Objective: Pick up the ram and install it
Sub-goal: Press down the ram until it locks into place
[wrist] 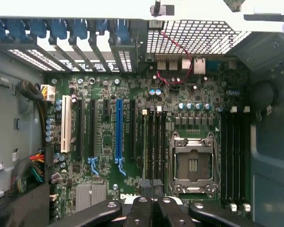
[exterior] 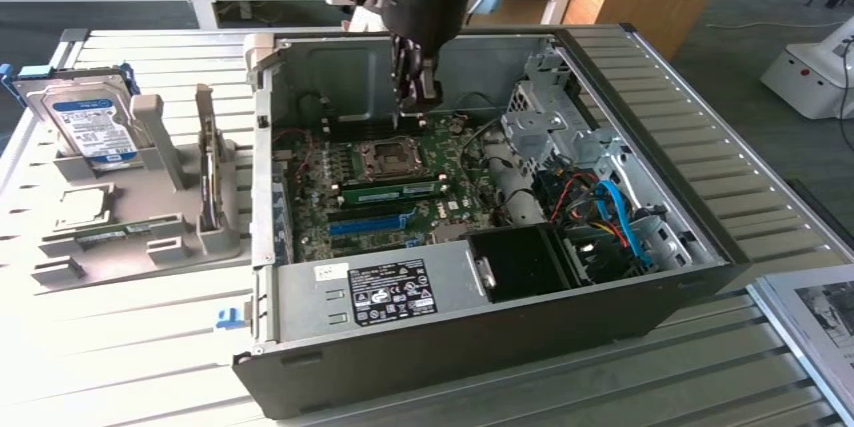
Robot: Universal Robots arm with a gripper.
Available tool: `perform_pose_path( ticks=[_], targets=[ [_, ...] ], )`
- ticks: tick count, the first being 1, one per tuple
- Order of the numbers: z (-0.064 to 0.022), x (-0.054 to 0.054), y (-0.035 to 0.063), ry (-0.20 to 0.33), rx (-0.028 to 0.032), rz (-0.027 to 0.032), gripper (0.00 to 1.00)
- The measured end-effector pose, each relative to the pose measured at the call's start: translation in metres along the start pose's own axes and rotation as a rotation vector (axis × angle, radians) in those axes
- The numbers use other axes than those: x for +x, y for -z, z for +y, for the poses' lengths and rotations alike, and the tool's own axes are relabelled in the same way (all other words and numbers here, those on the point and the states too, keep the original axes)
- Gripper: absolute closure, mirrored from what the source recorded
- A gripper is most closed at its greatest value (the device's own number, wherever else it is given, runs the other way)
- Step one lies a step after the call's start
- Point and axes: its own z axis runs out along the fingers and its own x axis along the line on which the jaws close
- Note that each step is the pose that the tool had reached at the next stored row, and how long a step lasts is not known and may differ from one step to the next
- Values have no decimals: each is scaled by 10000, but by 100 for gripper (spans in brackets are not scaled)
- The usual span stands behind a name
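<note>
A computer case [exterior: 641, 277] lies on its side on a slatted worktop [exterior: 134, 347], its side panel off. This leaves the motherboard [exterior: 454, 209] facing straight up, so the arm can reach it from above.

The hand [exterior: 416, 97] hangs inside the case, pointing down at the board. Its fingers are pressed together and there is nothing between them. In the wrist view the hand [wrist: 153, 198] shows the same: closed tips and no part in them.

The ram [exterior: 394, 190] is not in the hand. It is a narrow green stick standing on edge in a slot, flat along the board. It sits between the CPU socket [exterior: 390, 157] and a bright blue slot [exterior: 367, 225]. It looks level along its length, which suggests it is seated, though the end clips are too small to judge.

In the exterior view the fingertips are above the far side of the socket and the ram runs along the socket's near side. The hand is therefore close to the ram, raised above it and not touching it.

On the exterior view's left, a grey stand [exterior: 134, 237] holds spare parts upright for easy grasping, among them a hard drive [exterior: 94, 127].
</note>
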Motion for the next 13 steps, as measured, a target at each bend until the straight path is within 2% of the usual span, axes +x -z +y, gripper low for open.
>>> perform_pose_path(
  ticks=[7, 13],
  targets=[
    [-77, -1, 4, 1, -2, 0, 89],
    [-82, -1, 4, 1, -2, 0, 89]
  ],
)
